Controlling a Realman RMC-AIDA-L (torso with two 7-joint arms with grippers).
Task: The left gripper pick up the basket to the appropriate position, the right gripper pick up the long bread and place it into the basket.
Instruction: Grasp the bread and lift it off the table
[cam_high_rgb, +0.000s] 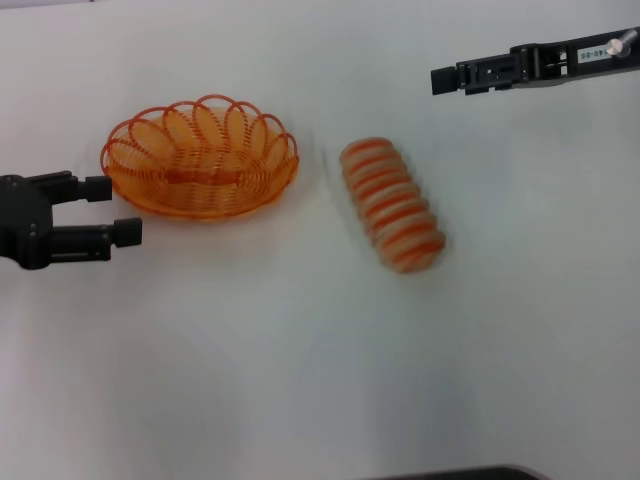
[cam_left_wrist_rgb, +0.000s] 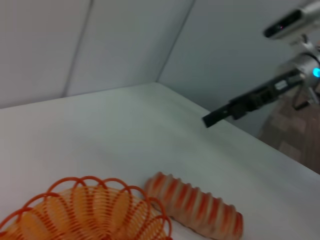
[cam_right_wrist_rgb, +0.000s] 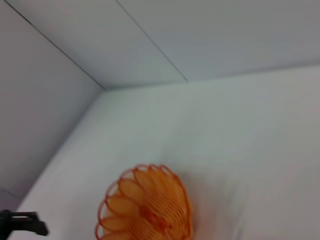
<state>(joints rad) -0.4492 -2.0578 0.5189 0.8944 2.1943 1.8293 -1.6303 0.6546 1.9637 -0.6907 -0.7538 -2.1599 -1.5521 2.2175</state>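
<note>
I see a plain white surface (cam_high_rgb: 300, 350); pale wall panels meet at a corner behind its far edge. The basket (cam_high_rgb: 200, 158) sits toward the far left part of the surface with nothing in it. The bread (cam_high_rgb: 392, 218) lies flat near the middle, just beside the basket, not touching. My left end effector (cam_high_rgb: 105, 210) is at the left edge, fingers apart, holding nothing, tips close to the basket rim. The right end effector (cam_high_rgb: 440, 80) hovers near the far right corner; I cannot tell its opening.
</note>
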